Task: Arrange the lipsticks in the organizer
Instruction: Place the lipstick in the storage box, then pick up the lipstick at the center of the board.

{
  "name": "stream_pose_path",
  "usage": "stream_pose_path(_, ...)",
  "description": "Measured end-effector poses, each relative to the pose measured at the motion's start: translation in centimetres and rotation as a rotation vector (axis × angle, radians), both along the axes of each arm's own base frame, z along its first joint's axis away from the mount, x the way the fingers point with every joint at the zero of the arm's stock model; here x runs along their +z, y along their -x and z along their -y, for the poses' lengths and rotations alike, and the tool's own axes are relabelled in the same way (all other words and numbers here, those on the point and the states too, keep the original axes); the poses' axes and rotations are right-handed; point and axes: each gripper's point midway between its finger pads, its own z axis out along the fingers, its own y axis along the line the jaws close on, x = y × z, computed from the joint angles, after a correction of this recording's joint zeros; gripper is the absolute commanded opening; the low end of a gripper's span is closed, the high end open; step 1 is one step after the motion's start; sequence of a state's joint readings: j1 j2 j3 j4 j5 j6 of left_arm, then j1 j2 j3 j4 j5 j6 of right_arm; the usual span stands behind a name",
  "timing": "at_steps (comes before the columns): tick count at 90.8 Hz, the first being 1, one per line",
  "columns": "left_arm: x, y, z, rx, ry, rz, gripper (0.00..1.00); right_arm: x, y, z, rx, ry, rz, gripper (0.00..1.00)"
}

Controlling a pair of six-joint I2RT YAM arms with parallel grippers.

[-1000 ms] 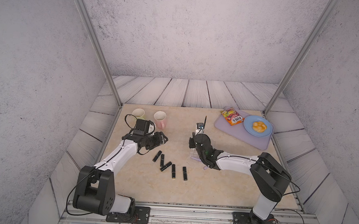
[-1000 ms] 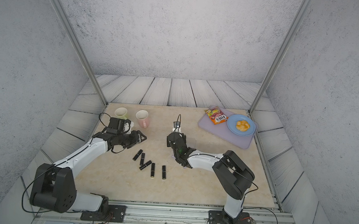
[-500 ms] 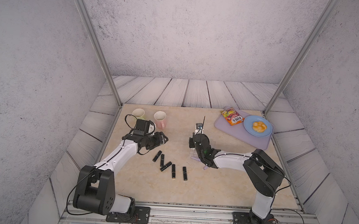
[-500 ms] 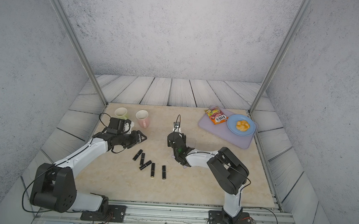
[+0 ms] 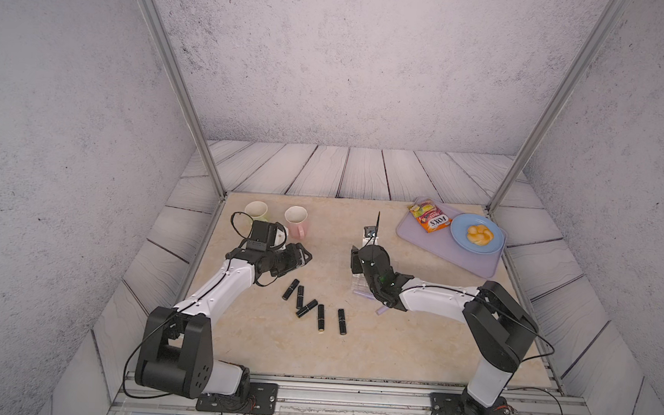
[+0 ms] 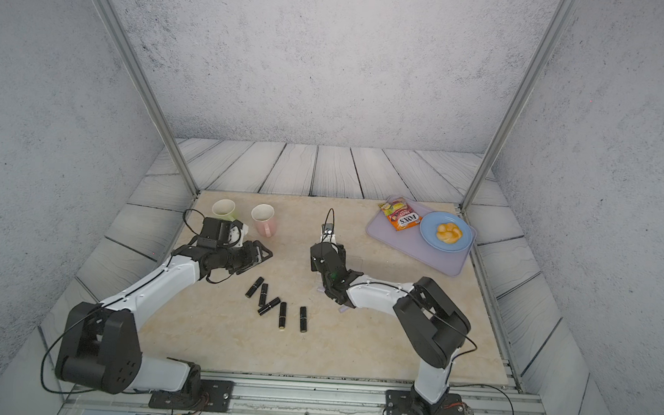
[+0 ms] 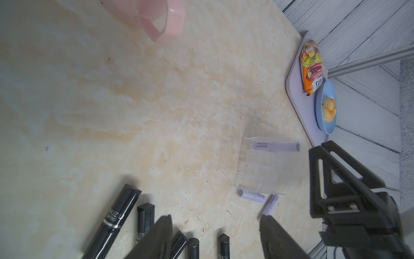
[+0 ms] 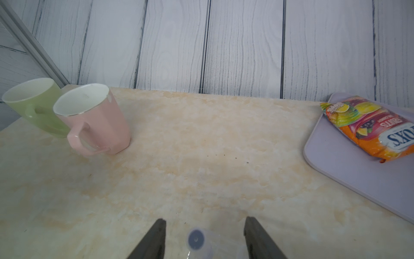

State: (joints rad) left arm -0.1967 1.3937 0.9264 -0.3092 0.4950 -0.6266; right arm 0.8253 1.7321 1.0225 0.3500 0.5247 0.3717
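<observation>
Overhead, the right arm [image 5: 435,301] mostly hides the clear organizer [image 5: 357,287].

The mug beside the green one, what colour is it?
The mug is pink, white inside; clearest in the right wrist view.

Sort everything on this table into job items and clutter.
Job: black lipsticks, lilac lipsticks, clear organizer.
Clutter: green mug, pink mug, lilac tray, snack packet, blue plate.
</observation>
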Motion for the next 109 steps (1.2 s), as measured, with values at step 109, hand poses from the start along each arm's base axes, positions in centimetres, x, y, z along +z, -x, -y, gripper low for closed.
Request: stream_pose_path(109, -3.3, 11.4, 13.9, -0.607, -0.281, 0.038, 0.60, -11.6, 14.5, 12.5, -0.556, -0.229, -0.949, 0.50)
